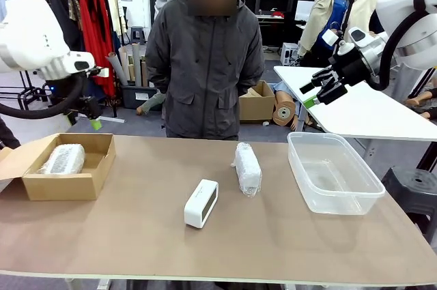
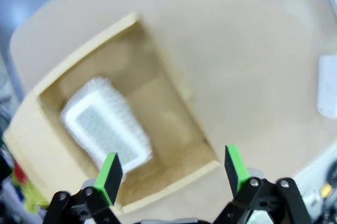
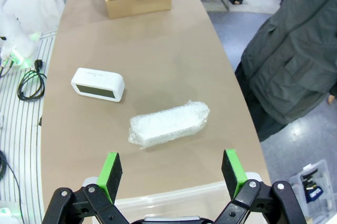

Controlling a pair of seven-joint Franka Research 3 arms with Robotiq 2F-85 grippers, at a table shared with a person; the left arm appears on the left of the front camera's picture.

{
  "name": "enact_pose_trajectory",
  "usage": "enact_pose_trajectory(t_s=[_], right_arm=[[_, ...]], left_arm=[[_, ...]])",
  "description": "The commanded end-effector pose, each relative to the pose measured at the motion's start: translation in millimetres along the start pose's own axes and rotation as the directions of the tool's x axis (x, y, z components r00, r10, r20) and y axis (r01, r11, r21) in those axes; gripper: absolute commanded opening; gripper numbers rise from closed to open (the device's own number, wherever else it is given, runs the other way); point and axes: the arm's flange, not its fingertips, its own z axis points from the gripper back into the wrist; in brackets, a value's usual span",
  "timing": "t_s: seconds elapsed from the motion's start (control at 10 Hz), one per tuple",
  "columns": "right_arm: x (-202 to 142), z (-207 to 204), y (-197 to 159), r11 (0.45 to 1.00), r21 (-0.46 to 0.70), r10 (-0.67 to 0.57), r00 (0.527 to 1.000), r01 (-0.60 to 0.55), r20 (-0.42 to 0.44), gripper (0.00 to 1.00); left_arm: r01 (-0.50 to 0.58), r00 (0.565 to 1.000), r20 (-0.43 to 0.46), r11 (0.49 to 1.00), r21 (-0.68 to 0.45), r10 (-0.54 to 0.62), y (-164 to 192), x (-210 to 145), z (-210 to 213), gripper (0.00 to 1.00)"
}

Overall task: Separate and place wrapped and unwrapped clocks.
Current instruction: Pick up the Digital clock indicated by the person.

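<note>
Both of your pincers stand apart and empty. The left pincer (image 1: 90, 118) hangs high over the brown cardboard box (image 1: 65, 186) at the left end of the tan worktop (image 1: 136, 242). The right pincer (image 1: 315, 92) hangs high beyond the large clear plastic tub (image 1: 338, 207) at the right end. One small white clock bundled in crinkly clear film (image 1: 63, 159) already lies flat inside the box. A second white oblong clock wrapped in the same crinkly film (image 1: 248, 167) lies on the bare worktop, between the tub and the smooth white rounded-rectangular bare clock (image 1: 201, 203), which stands on its long edge just to its left. The loose bundle sits nearer your right arm and lies ahead of and below that pincer in the right wrist view. There its long axis runs almost in line with the gap between the green pads (image 3: 112, 171), so you would probably need to roll the wrist about a quarter turn to close across its narrow width. The film looks slippery and puffy, so expect it to give before the hard body beneath. The bare clock's shell is rigid and glossy, with rounded corners.
</note>
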Motion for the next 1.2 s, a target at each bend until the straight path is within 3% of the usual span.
enact_pose_trajectory(t_s=[0.0,0.2,0.5,0.6,0.7,0.9,1.1], right_arm=[[1,1,-1,1.0,-0.005,0.004,1.0,-0.004,0.0,1.0],[1,1,-1,1.0,-0.005,0.004,1.0,-0.004,0.0,1.0],[1,1,-1,1.0,-0.005,0.004,1.0,-0.004,0.0,1.0],[1,1,-1,1.0,-0.005,0.004,1.0,-0.004,0.0,1.0],[1,1,-1,1.0,-0.005,0.004,1.0,-0.004,0.0,1.0],[1,1,-1,1.0,-0.005,0.004,1.0,-0.004,0.0,1.0],[1,1,-1,1.0,-0.005,0.004,1.0,-0.004,0.0,1.0]], left_arm=[[0.223,0.975,0.038,0.962,-0.158,-0.22,-3,-8,19,1.0],[0.446,0.893,0.156,0.872,-0.2,-0.421,-13,-7,45,1.0],[0.732,0.672,0.288,0.669,-0.127,-0.682,-22,-9,78,1.0],[0.807,0.577,0.35,0.58,-0.109,-0.738,-20,-5,85,1.0],[0.837,0.526,0.436,0.537,-0.11,-0.73,-17,-3,93,1.0],[0.871,0.451,0.562,0.478,-0.11,-0.693,-7,0,100,1.0],[0.866,0.452,0.616,0.483,-0.13,-0.645,-3,3,98,1.0]])
